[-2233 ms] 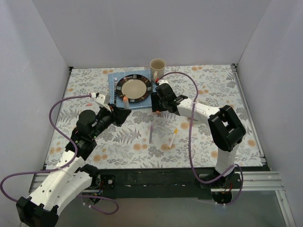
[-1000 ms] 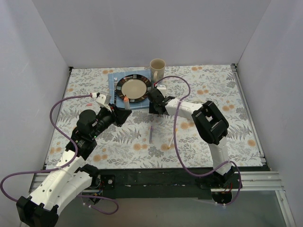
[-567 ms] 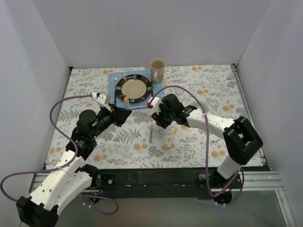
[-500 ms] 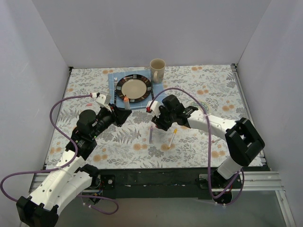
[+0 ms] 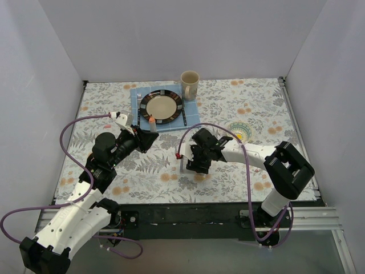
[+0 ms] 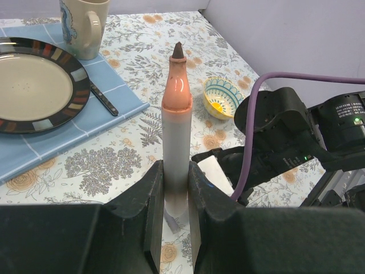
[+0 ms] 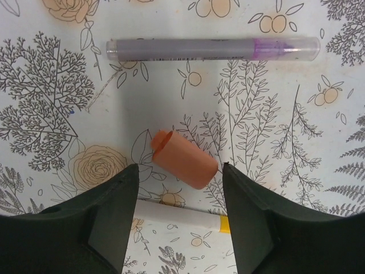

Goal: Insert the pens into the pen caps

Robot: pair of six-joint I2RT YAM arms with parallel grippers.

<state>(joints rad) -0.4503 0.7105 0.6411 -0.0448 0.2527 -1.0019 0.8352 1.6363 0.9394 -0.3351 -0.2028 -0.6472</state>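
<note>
My left gripper (image 5: 146,137) is shut on an orange pen (image 6: 175,114) and holds it upright above the table, tip up and uncapped. It also shows in the top view (image 5: 151,121). My right gripper (image 7: 179,171) is open, pointing down at the table, with an orange pen cap (image 7: 183,160) lying on its side between its fingers. A purple pen (image 7: 211,48) lies just beyond the cap. A yellow pen (image 7: 182,216) lies just on the near side of the cap. In the top view the right gripper (image 5: 194,165) covers the cap and the yellow pen. Other pens and caps are out of view.
A dark-rimmed plate (image 5: 144,105) sits on a blue mat (image 5: 136,96) at the back, with a fork and a knife (image 6: 104,98) beside it. A mug (image 5: 190,84) stands behind the plate. A small patterned bowl (image 5: 236,130) sits right of centre.
My right arm has swung from beside the plate towards the front and now hangs over the orange cap and the pens. The left arm and its pen have not moved.
</note>
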